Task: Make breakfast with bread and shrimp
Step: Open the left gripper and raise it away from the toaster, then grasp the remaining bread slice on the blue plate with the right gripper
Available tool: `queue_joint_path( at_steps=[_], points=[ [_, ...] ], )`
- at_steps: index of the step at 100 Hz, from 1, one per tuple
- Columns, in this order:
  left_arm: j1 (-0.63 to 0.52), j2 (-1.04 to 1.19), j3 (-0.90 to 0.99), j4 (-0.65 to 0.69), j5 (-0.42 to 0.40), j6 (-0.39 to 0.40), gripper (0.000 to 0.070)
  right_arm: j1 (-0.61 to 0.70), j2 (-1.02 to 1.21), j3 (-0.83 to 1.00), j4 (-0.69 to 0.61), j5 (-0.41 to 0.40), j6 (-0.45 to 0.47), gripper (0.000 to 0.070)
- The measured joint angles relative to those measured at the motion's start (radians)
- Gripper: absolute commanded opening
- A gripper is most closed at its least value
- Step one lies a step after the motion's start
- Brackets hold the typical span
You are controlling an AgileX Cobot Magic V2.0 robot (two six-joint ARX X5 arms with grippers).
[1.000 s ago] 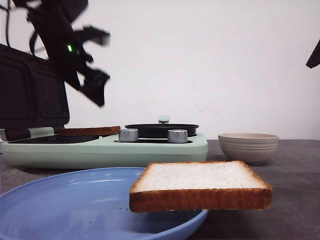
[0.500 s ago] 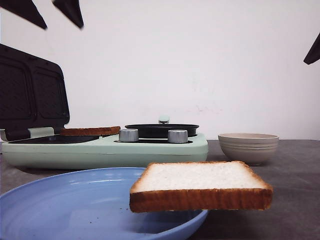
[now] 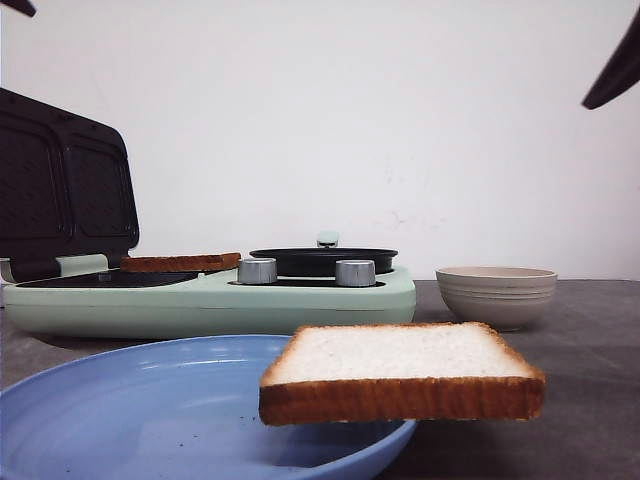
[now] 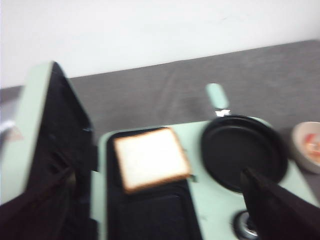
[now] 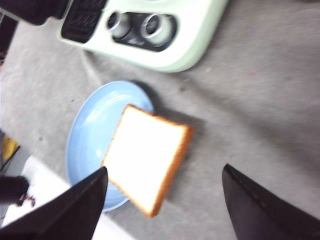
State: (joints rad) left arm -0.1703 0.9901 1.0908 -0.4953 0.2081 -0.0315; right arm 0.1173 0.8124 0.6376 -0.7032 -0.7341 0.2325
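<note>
One slice of bread (image 3: 400, 368) lies over the near right rim of the blue plate (image 3: 150, 400), also seen from above as bread (image 5: 147, 157) on the plate (image 5: 87, 132). A second slice of bread (image 4: 150, 157) lies flat on the black grill plate of the mint green sandwich maker (image 4: 220, 210), with its edge showing in the front view (image 3: 180, 262). The shrimp (image 4: 314, 144) shows as an orange-red patch in the beige bowl (image 4: 302, 150). My left gripper (image 4: 157, 175) hangs open high above the sandwich maker. My right gripper (image 5: 164, 170) is open above the plate's slice, holding nothing.
The sandwich maker's lid (image 3: 60, 185) stands open at the left. A black pan (image 3: 322, 260) sits on its right half behind two silver knobs (image 3: 257, 270). The beige bowl (image 3: 497, 295) stands on the grey table (image 3: 590, 400) to the right of the appliance.
My left arm has risen up and to the left, almost out of the front view. My right gripper's tip has come a little further in at the top right.
</note>
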Motion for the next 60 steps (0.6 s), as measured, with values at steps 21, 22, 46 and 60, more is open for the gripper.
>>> queue_joint_path(
  at_steps=[21, 22, 46, 60],
  points=[
    [0.003, -0.245, -0.304, 0.075, 0.0, -0.053, 0.0593, 0.108, 0.007, -0.136, 0.142, -0.003, 0.124, 0.0453],
    [0.003, -0.257, -0.313, 0.075, 0.0, -0.055, 0.0593, 0.113, 0.007, -0.141, 0.15, -0.003, 0.13, 0.0453],
    [0.003, -0.48, -0.418, 0.088, -0.002, -0.065, 0.0593, 0.206, 0.061, -0.231, 0.307, 0.006, 0.264, 0.0453],
    [0.003, -0.514, -0.457, 0.072, -0.003, -0.077, 0.0593, 0.239, 0.143, -0.237, 0.366, 0.019, 0.29, 0.0453]
  ],
)
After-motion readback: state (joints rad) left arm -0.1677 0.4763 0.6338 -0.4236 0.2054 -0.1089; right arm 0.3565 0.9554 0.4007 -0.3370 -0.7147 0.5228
